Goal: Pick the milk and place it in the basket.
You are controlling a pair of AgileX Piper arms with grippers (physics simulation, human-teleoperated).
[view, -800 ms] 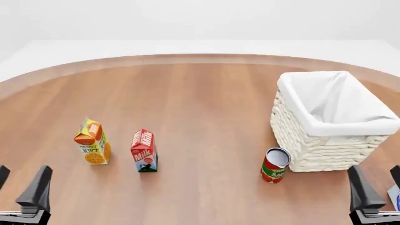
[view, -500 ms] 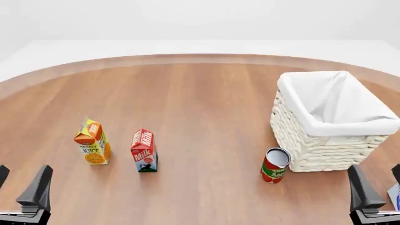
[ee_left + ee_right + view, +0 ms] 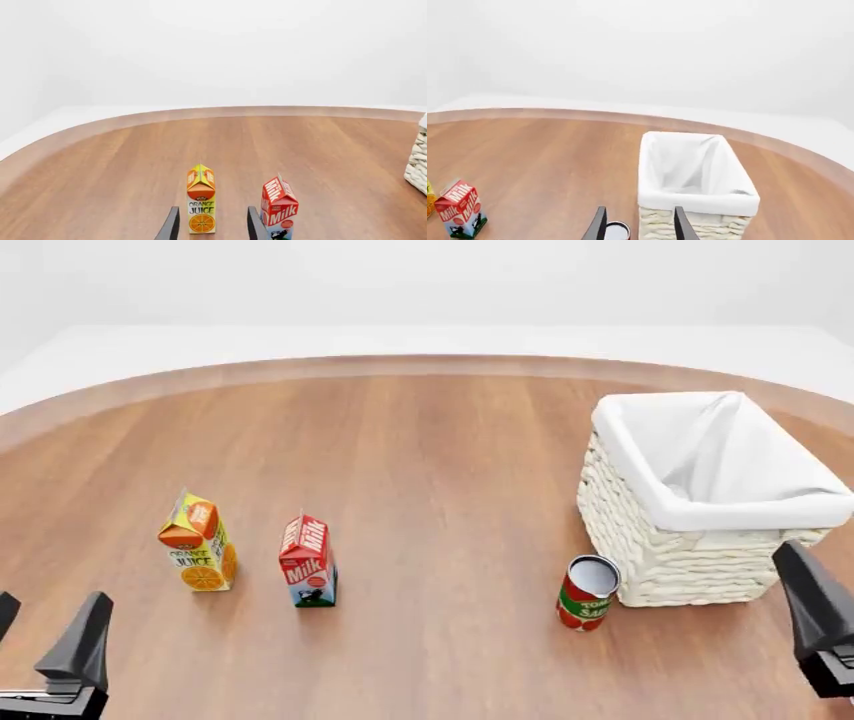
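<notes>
left fingers (image 3: 47, 635): apart, empty, low at near edge
right fingers (image 3: 637, 222): apart, empty, facing basket (image 3: 707, 495)
milk (image 3: 307, 562): upright on surface (image 3: 427, 460), ahead of left fingers, toward the right-hand one; juice (image 3: 198, 541) sits between them in wrist view
step: reach for milk
tip: shift toward milk, straddle carton, avoid juice
</notes>
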